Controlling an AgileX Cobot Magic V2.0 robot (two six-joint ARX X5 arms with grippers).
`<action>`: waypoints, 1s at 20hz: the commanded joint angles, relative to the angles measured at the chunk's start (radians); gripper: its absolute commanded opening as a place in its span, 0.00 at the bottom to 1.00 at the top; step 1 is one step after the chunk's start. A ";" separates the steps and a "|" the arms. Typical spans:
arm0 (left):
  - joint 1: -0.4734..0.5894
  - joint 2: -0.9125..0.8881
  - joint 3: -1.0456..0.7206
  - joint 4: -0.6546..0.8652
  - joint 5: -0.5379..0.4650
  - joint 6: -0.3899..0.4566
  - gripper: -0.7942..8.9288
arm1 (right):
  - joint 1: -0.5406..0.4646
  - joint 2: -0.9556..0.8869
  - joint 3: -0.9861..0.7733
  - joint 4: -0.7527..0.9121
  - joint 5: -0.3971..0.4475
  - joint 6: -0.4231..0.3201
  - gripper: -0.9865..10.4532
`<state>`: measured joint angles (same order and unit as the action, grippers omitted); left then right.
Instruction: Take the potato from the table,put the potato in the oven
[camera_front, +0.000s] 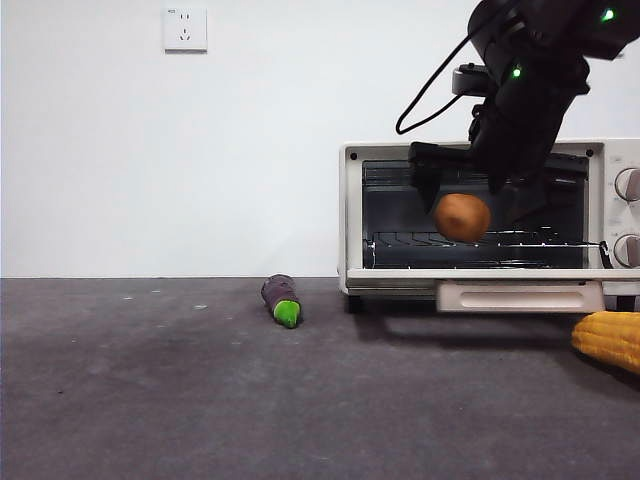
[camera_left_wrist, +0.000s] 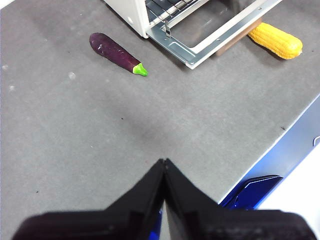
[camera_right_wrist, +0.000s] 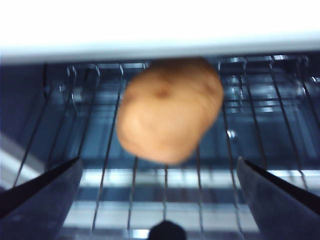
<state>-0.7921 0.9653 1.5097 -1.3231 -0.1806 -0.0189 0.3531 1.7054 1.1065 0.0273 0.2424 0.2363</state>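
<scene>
While I move at the oven (camera_front: 480, 215) mouth, right gripper (camera_right_wrist: 160, 200) spread wide, potato (camera_right_wrist: 170, 110) blurred, clear of both jaws, over the rack, left gripper (camera_left_wrist: 164, 167) closed, empty.

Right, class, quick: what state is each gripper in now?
Left gripper: closed, holding nothing.
Right gripper: open, at the oven mouth; the potato is free between its jaws.

No text, label or number can be read anywhere.
</scene>
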 joint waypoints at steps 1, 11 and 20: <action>0.002 0.002 -0.006 0.004 -0.003 -0.001 0.08 | 0.008 -0.063 0.008 -0.060 -0.002 0.008 0.56; 0.001 0.103 -0.006 0.176 0.018 0.075 0.08 | 0.125 -0.528 0.008 -0.438 0.072 -0.042 0.55; 0.036 0.317 -0.006 0.363 0.393 0.071 0.08 | 0.158 -0.975 0.007 -0.838 0.177 -0.055 0.14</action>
<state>-0.7601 1.2789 1.5097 -0.9665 0.1955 0.0647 0.5102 0.7277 1.1130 -0.8165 0.4191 0.1864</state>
